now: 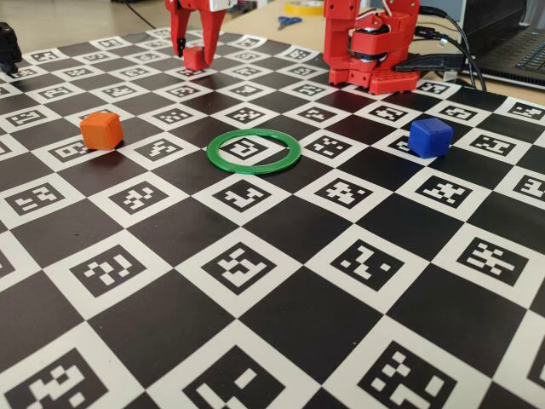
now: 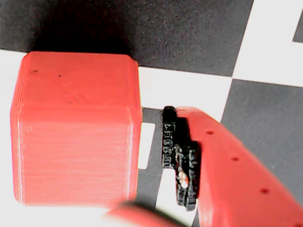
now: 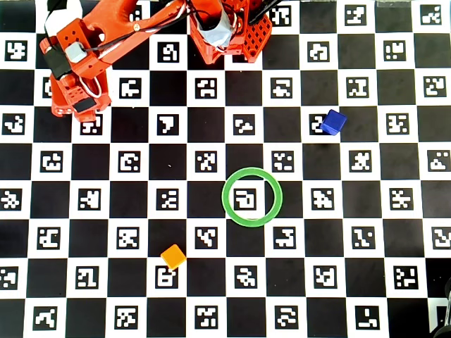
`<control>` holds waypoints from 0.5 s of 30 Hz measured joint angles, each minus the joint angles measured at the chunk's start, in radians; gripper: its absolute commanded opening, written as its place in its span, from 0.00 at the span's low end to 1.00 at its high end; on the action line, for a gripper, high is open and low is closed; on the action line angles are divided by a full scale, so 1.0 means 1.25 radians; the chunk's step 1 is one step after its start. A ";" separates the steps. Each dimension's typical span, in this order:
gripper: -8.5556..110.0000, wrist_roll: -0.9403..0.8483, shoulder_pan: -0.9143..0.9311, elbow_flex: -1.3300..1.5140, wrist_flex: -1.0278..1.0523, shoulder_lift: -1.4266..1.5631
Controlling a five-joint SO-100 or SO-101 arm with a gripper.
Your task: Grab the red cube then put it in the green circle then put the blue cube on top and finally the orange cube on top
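Observation:
The red cube (image 1: 194,58) sits on the mat at the far back left in the fixed view. My gripper (image 1: 196,56) stands open over it, one finger on each side. In the wrist view the red cube (image 2: 75,127) fills the left half, and a narrow gap separates it from the black-padded finger (image 2: 180,161) on the right. The green circle (image 1: 254,152) (image 3: 252,196) lies flat mid-mat with nothing inside. The blue cube (image 1: 429,136) (image 3: 333,121) rests right of it, the orange cube (image 1: 101,130) (image 3: 173,256) to its left. In the overhead view the arm (image 3: 77,63) hides the red cube.
The red arm base (image 1: 375,51) (image 3: 229,32) stands at the back of the checkered marker mat (image 1: 281,324). A laptop (image 1: 511,51) and cables lie behind at the right. Scissors (image 1: 288,21) lie on the table beyond the mat, and a black object (image 1: 8,47) sits at the far left.

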 measured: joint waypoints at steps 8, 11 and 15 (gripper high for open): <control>0.27 -0.012 0.000 0.000 0.000 0.000; 0.26 -0.012 0.000 0.000 0.000 0.000; 0.23 -0.012 0.000 0.000 0.000 0.000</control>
